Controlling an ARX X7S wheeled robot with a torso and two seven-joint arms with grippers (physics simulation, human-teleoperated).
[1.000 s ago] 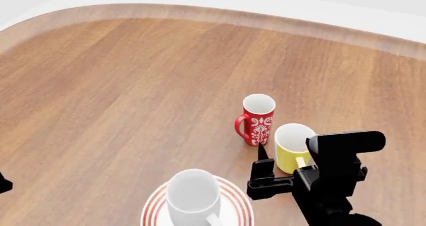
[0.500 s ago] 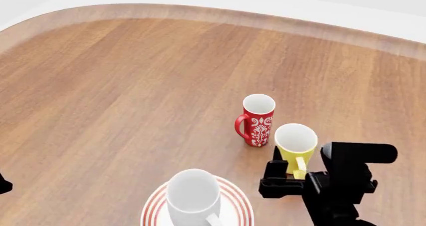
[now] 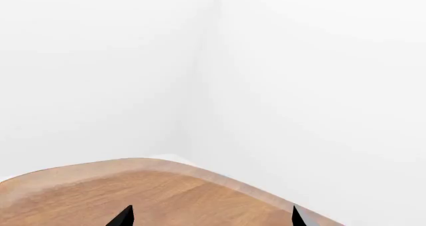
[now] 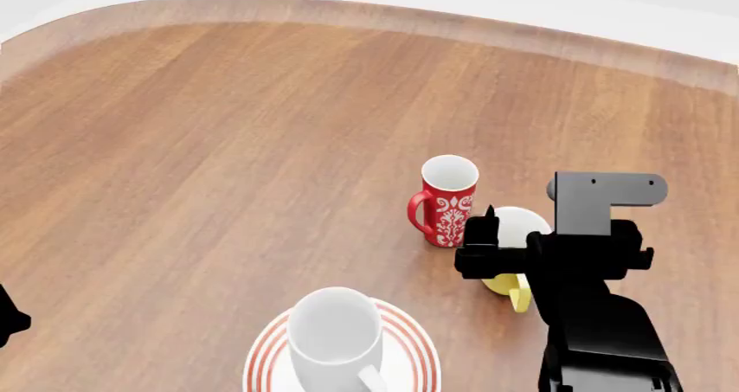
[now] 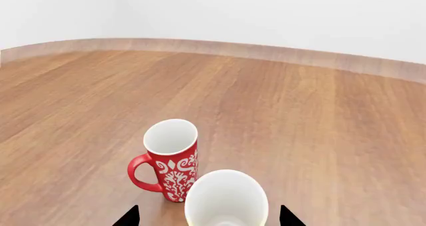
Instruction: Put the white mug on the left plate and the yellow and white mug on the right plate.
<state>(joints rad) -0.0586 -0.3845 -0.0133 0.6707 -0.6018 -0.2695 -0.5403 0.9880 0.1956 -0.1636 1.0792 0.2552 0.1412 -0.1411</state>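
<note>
Right claw (image 4: 499, 240) spread wide above the yellow mug (image 5: 226, 200). Lower squarely over its rim, clear of the red mug (image 4: 448, 200). Pinch firmly before lifting.

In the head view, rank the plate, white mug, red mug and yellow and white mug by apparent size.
1. The left plate, though cut off by the frame edge.
2. The white mug.
3. The red mug.
The yellow and white mug is mostly hidden behind the right gripper, so unranked.
</note>
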